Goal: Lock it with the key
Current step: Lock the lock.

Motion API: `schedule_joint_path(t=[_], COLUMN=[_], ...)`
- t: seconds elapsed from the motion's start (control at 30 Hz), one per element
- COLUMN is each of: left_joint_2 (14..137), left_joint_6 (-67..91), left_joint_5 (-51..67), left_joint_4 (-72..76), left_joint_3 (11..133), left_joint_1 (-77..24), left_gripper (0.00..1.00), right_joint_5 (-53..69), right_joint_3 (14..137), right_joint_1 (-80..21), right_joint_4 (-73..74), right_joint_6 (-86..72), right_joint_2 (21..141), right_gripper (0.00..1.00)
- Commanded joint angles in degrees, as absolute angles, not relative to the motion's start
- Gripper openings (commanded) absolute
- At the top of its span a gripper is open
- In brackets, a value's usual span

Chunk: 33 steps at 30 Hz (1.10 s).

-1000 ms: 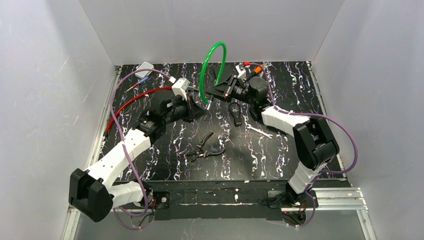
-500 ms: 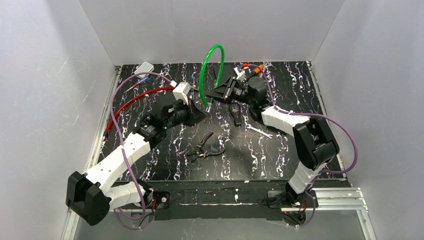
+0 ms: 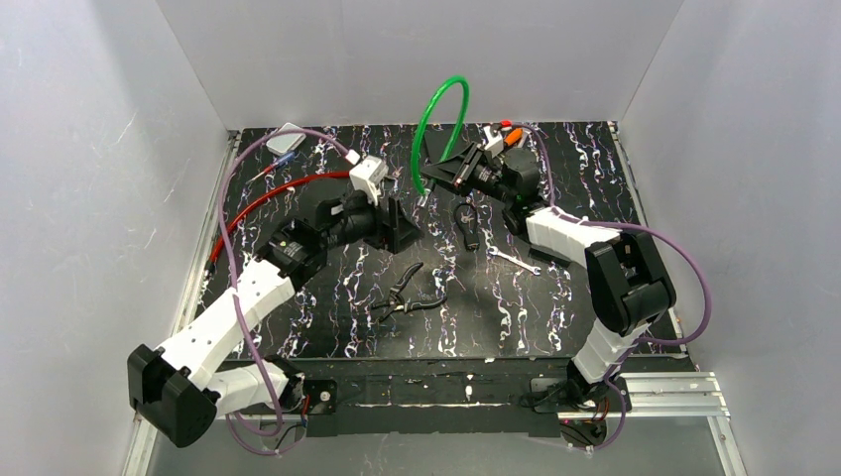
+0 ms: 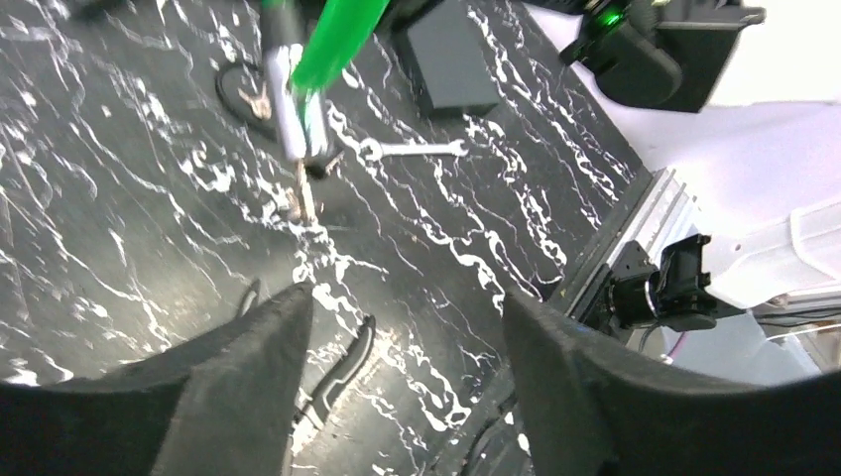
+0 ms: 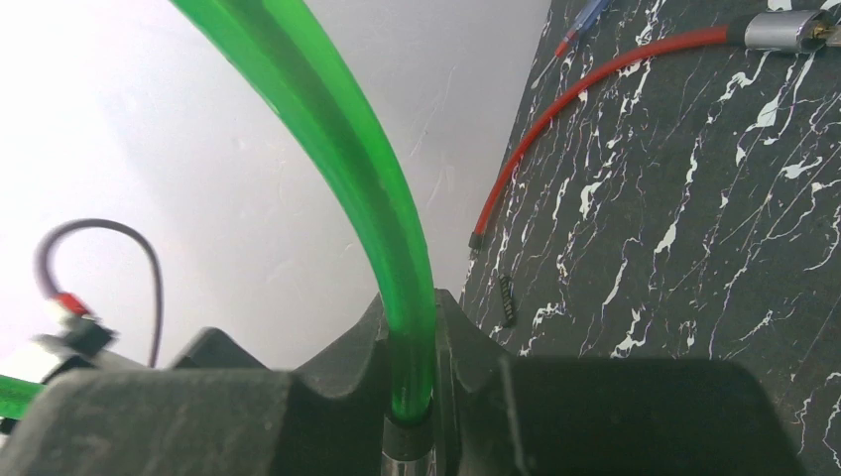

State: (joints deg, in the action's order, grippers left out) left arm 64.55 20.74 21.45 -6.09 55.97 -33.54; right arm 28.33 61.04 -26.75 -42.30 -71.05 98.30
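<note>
Marbled black table [image 3: 327,327] fills the top view, read here as a dial with the arm bases at 6 o'clock. Nearest, just below the centre, a pair of dark pliers [image 3: 405,295] lies with its handles splayed. A small silver wrench [image 3: 516,261] rests flat at about 2 o'clock from them.

Further in, left of centre, the left gripper [image 3: 402,230] hangs over the table. Its wrist view shows the two fingers [image 4: 248,387] spread wide with nothing between them. They frame bare tabletop and the pliers' handles.

The key bunch [image 3: 466,220], a ring with a dark-headed key, lies on the table near the centre. It is at 3 o'clock from the left gripper, apart from both arms.

Beyond the keys, at about 12 o'clock, the right gripper [image 3: 443,177] is pressed onto the green cable lock [image 5: 407,327]. It pinches the cable just above a metal collar. The loop arches up and away over the far half of the table. The lock's silver barrel [image 4: 290,99] hangs off the table, with a thin stub below it. Whether that stub is a key cannot be told.

At 9 to 10 o'clock a red cable [image 3: 288,184] curves along the left side. A pale pad [image 3: 286,137] sits in the far left corner.
</note>
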Motion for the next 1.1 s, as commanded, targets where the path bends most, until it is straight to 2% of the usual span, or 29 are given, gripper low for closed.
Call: schedule_joint_path(t=[0.0,0.13,0.37,0.53,0.63,0.83,1.07], left_joint_2=[62.3,64.5,68.9,70.1,70.1,69.6,68.4], left_joint_6=[13.3,10.4,8.1,7.4,7.4,7.4,7.4], left_joint_5=[20.5,18.8,14.0,11.3,11.7,12.0,10.8], left_joint_4=[-5.5,-3.3,-2.4,-3.2,-2.9,-3.7,-4.6], left_joint_3=[62.8,64.8,70.1,71.9,72.6,75.5,78.5], left_joint_1=[-33.4,-33.4,-33.4,-33.4,-33.4,-33.4,-33.3], left_gripper=[0.72,0.73,0.64,0.51,0.38,0.01,0.0], right_joint_5=[27.8,28.0,28.3,28.3,28.2,27.6,26.8], right_joint_3=[61.5,61.4,61.3,61.0,61.0,60.7,60.4], right_joint_1=[-27.9,-28.3,-29.3,-29.6,-29.7,-29.7,-29.7], right_joint_4=[-46.9,-46.8,-46.8,-46.8,-46.8,-45.6,-43.1], right_joint_6=[-69.6,-69.3,-69.0,-69.0,-69.0,-68.1,-66.7], right_joint_2=[94.9,94.7,94.7,94.8,95.1,95.5,95.7], right_gripper=[0.01,0.01,0.01,0.01,0.01,0.01,0.01])
